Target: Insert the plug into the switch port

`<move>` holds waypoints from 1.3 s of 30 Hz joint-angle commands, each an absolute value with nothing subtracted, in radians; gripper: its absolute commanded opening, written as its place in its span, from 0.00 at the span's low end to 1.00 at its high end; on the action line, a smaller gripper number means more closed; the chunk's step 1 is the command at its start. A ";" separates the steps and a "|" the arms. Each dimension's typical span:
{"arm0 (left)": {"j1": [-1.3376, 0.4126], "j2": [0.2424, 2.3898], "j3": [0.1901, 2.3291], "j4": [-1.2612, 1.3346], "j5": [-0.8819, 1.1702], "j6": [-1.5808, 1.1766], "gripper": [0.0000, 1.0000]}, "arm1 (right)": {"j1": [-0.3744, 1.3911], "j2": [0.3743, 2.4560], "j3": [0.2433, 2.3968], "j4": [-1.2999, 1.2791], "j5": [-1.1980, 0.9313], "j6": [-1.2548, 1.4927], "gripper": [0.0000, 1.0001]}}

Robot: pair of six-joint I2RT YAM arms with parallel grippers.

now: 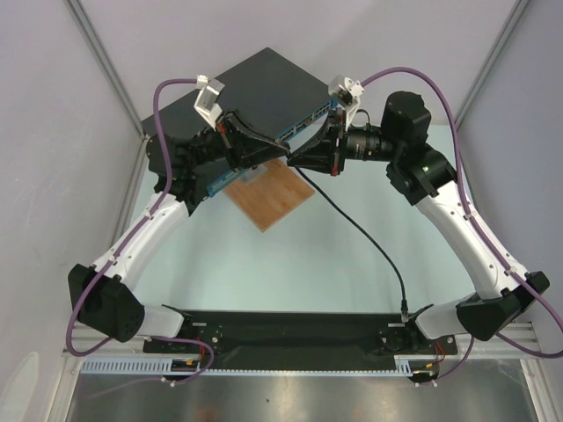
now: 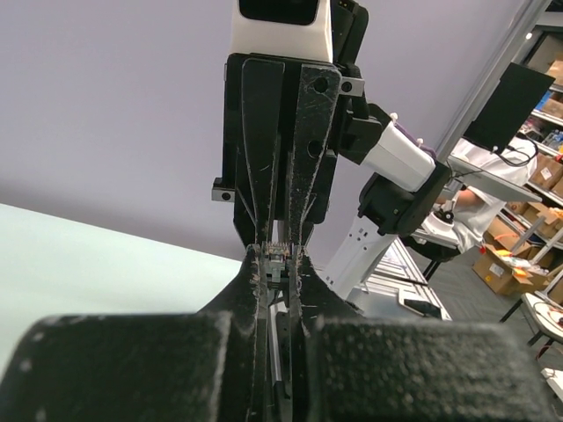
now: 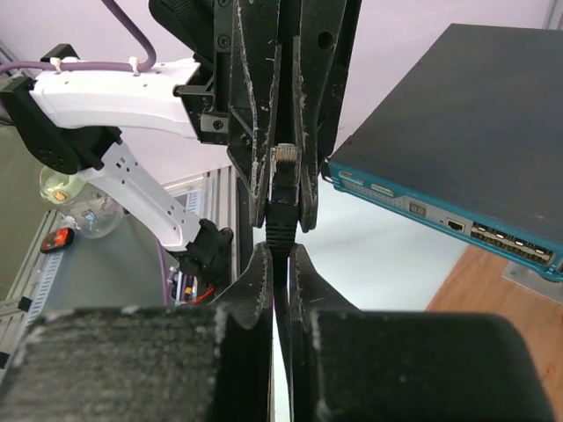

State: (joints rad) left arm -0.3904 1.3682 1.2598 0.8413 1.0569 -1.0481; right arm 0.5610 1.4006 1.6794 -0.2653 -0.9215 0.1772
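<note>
Two end effectors are seen from above, tip to tip before the teal-blue front strip point(image 1: 303, 126) of one wide dark-grey switch box point(image 1: 255, 83): the left end effector point(image 1: 271, 156) and the right end effector point(image 1: 297, 158). One thin black cable point(image 1: 369, 237) hangs from the right one, beside one brown wooden board point(image 1: 273, 200). Its tip is hidden between the fingers.

From the left wrist, one small black plug point(image 2: 277, 253) is seen pinched between the closed left fingers, with the right fingers closed on its rear part.

From the right wrist, the plug's boot is seen gripped by the right fingers, and its long axis is pointed at the left end effector. The switch ports point(image 3: 506, 239), one row too fine to be counted, lie off to its right. A turn towards them is therefore judged necessary. Neither arm is clearly nearer.
</note>
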 commanded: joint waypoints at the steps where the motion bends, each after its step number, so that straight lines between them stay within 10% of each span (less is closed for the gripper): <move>1: -0.396 1.365 1.269 0.855 1.042 -1.029 0.01 | 0.568 1.402 1.723 -0.247 -0.914 0.160 0.00; 8: -0.342 1.345 1.305 0.551 0.953 -0.922 0.61 | 0.560 1.394 1.727 -0.394 -0.795 0.028 0.00; 27: 0.260 1.002 1.184 -0.027 0.738 -0.646 0.75 | 0.669 1.716 2.112 -1.124 -0.347 -0.362 0.00; 39: 0.304 0.838 0.917 -0.241 0.626 -0.517 0.84 | 0.687 1.927 2.395 -1.330 -0.373 -0.307 0.00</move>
State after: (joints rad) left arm 0.2962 0.8623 0.9485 -0.1905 0.6716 -0.5636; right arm 0.6708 1.9163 2.3363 -1.2697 -0.3573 -0.3317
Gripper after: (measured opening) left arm 0.827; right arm 0.044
